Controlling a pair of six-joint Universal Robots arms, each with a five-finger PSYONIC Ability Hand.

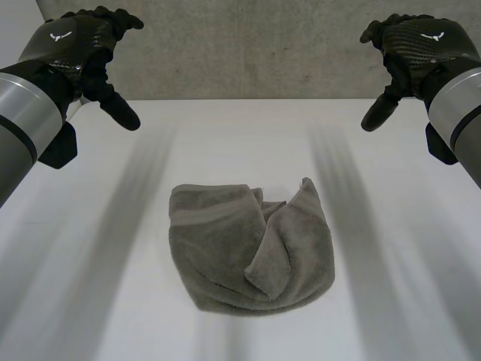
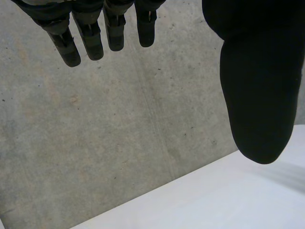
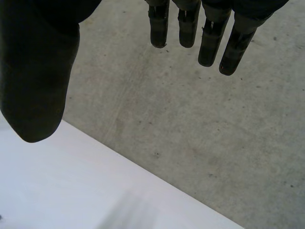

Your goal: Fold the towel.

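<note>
A grey towel [image 1: 248, 252] lies crumpled in a loose bundle on the middle of the white table [image 1: 113, 301], with one flap turned over its right part. My left hand [image 1: 86, 45] hovers high at the back left, far from the towel, open with straight fingers [image 2: 86, 36] and thumb spread, holding nothing. My right hand [image 1: 409, 49] hovers high at the back right, equally apart from the towel, open too, its fingers [image 3: 209, 36] relaxed and empty.
A grey concrete wall [image 1: 248, 45] rises behind the table's far edge, and both wrist views look at that wall [image 2: 119, 133] above the table's edge [image 3: 143, 181].
</note>
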